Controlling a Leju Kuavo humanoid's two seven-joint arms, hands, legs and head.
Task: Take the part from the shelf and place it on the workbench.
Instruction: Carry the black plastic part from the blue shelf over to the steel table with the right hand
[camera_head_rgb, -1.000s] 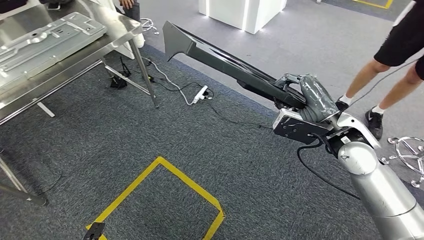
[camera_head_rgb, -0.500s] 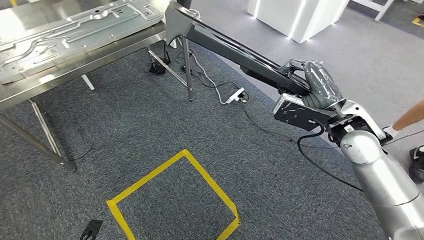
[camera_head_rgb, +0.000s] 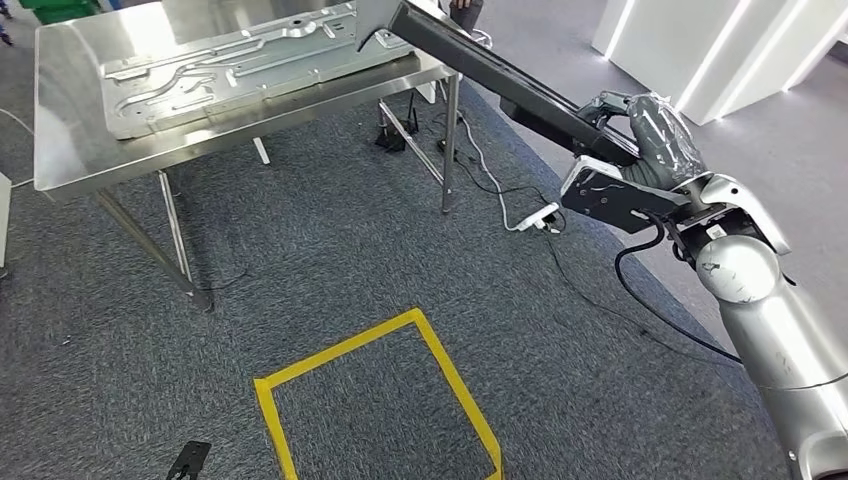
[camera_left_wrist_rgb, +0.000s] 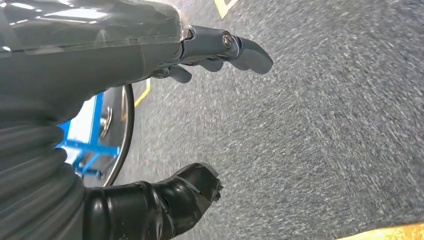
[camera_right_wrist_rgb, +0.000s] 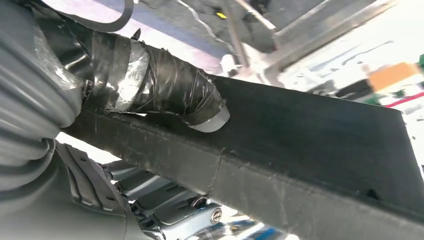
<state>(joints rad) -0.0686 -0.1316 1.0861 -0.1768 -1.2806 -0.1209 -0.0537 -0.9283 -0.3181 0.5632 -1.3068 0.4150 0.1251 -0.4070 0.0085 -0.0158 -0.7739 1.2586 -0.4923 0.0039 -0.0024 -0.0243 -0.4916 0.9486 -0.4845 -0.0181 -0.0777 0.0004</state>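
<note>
Up at the right, the right hand (camera_head_rgb: 640, 135), its taped thumb pressed flat, clamps a long, glossy black part (camera_head_rgb: 500, 75) whose far end runs out of frame above the steel counter (camera_head_rgb: 70, 165), while the left hand (camera_left_wrist_rgb: 200, 55) hangs empty, fingers apart.

A: What carries things here?
B: A stainless steel workbench (camera_head_rgb: 70, 150) on thin metal legs, standing on grey carpet (camera_head_rgb: 300, 270).
A: And on the bench?
B: A flat stamped sheet-metal panel (camera_head_rgb: 240, 60), lying lengthwise.
A: On the carpet?
B: A yellow tape square (camera_head_rgb: 375, 400), a white power strip (camera_head_rgb: 532, 216) with black cables.
</note>
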